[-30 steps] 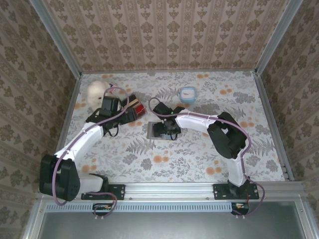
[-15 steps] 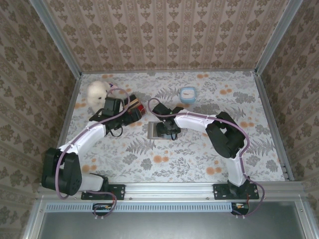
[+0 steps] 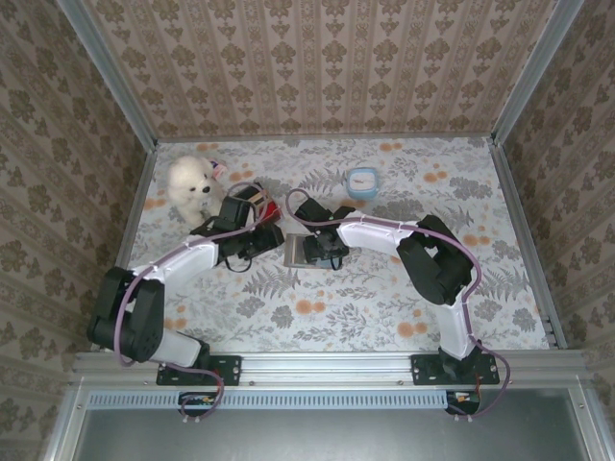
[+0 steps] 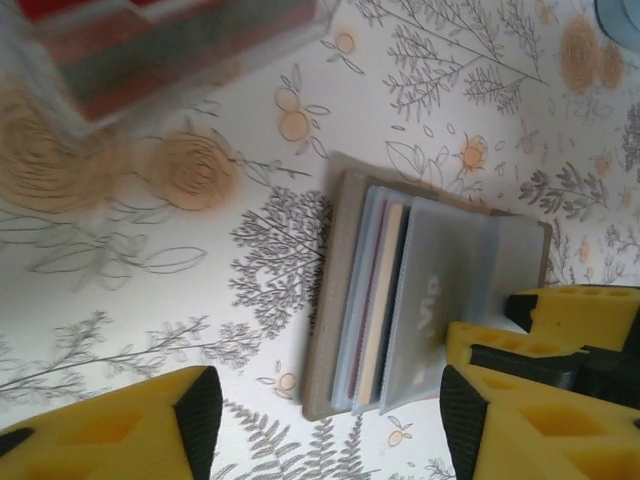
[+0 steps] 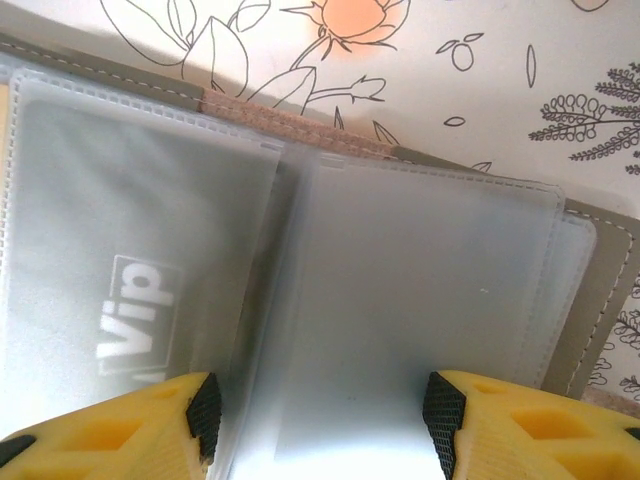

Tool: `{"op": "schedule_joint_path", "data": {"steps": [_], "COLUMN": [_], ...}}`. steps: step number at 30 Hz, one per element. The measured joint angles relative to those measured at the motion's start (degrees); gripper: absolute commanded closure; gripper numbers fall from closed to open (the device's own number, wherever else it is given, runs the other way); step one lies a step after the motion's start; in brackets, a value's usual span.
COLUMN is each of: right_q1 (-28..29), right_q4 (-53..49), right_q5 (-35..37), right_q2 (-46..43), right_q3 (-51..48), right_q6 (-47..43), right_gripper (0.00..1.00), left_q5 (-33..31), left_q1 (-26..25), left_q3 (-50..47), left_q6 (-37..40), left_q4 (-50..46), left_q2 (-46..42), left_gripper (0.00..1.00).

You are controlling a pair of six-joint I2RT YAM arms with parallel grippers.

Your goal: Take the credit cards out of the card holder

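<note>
On the floral table (image 3: 384, 317) the card holder (image 3: 293, 252) lies spread open at centre — the right gripper (image 3: 323, 254) sits over its clear sleeves (image 5: 400, 300), jaws part-open, clamping nothing (contact unclear). The left gripper (image 4: 325, 408), part-open and empty, hovers just beside the left half, where the credit cards (image 4: 372, 300) turn long edges toward it.

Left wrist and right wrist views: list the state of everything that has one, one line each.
card holder: open, flat on the table
credit cards: tucked in the pockets, none out
clear sleeves: flat over the holder, one showing a Vip card
left tool: open, empty, above the holder
right tool: open, empty, over the sleeves
striped block: on the table, apart from both tools
</note>
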Motion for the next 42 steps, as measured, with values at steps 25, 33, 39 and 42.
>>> {"op": "schedule_joint_path", "data": {"steps": [25, 33, 39, 42], "right_q1": [-0.5, -0.7, -0.8, -0.9], "right_q4": [1.0, 1.5, 1.5, 1.5], "right_q5": [-0.8, -1.1, -1.2, -1.4], "right_q2": [-0.3, -0.5, -0.5, -0.5], "right_q3": [-0.8, -1.1, -1.1, -1.2], "right_q6": [0.0, 0.0, 0.0, 0.0], "right_gripper": [0.41, 0.42, 0.43, 0.44], "left_q5": [5.1, 5.7, 7.7, 9.1], "left_q1": [-5.3, -5.3, -5.3, -5.3], "left_q3": [3.0, 3.7, 3.8, 3.8], "left_q6": [-3.5, -4.4, -4.8, -4.9], "left_q4": [6.2, 6.1, 6.4, 7.5], "left_q2": [12.5, 13.9, 14.0, 14.5], "left_gripper": [0.73, 0.75, 0.78, 0.79]}}
